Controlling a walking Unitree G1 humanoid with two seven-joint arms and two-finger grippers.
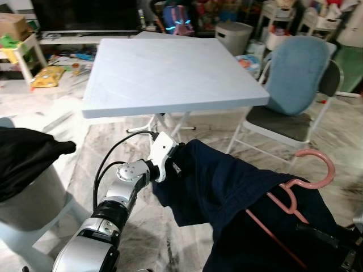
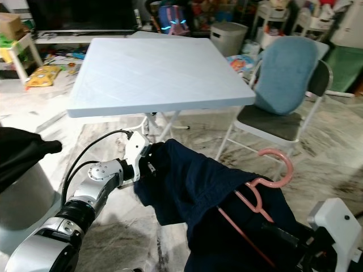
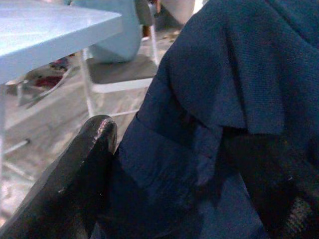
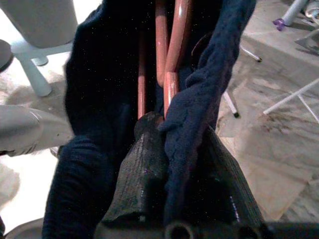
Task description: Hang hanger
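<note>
In front of the pale-blue worktop [image 1: 170, 73]: limp navy garment [image 1: 227, 187] pinched by left claw [image 3: 164, 174]; stiff, light pink hanger [image 1: 295, 192] clamped with cloth in right claw [image 4: 182, 169]; best held at hanger's rigid neck.

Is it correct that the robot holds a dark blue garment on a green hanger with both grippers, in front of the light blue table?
Not quite: the hanger is pink, not green, as the left eye view shows. The rest holds: the left gripper and the right gripper both grip the dark blue garment, in front of the light blue table.
</note>
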